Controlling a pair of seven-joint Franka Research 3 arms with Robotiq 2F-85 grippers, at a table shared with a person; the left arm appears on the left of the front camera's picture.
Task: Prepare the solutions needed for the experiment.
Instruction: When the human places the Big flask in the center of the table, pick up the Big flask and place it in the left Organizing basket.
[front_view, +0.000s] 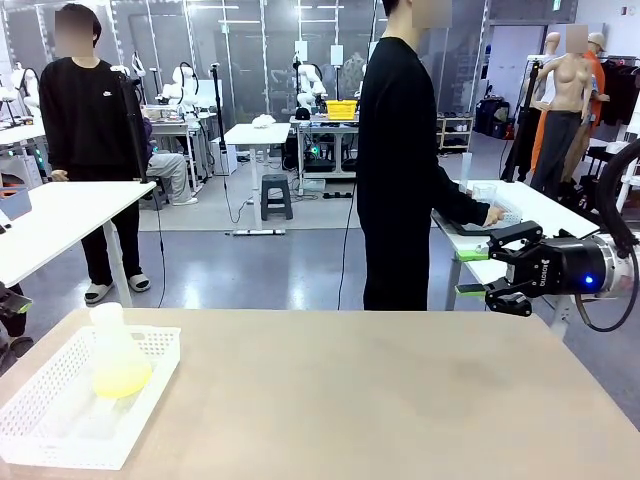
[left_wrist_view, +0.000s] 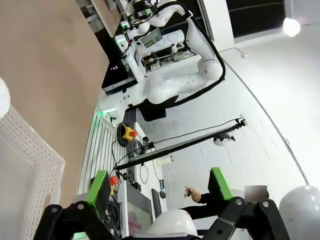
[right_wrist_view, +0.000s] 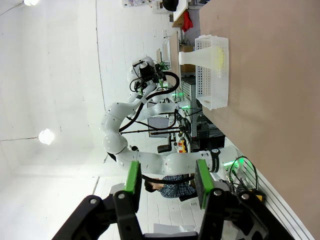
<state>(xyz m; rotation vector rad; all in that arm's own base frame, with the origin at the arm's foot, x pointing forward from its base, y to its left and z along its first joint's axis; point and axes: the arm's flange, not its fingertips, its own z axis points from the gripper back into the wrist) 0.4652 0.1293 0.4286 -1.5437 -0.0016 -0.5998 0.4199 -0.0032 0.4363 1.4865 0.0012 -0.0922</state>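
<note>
1. Sitting in a white basket (front_view: 40, 420) at the table's near left corner, a cloudy flask (front_view: 113, 345) stands upright with a shallow yellow-green liquid (front_view: 122, 380) at its bottom.
2. The right gripper (front_view: 478, 272) hangs past the table's far right edge, fingers spread and empty, pointing left.
3. The left gripper (left_wrist_view: 160, 186), also spread wide, hangs just beside the basket, so that arm looks nearer.
</note>
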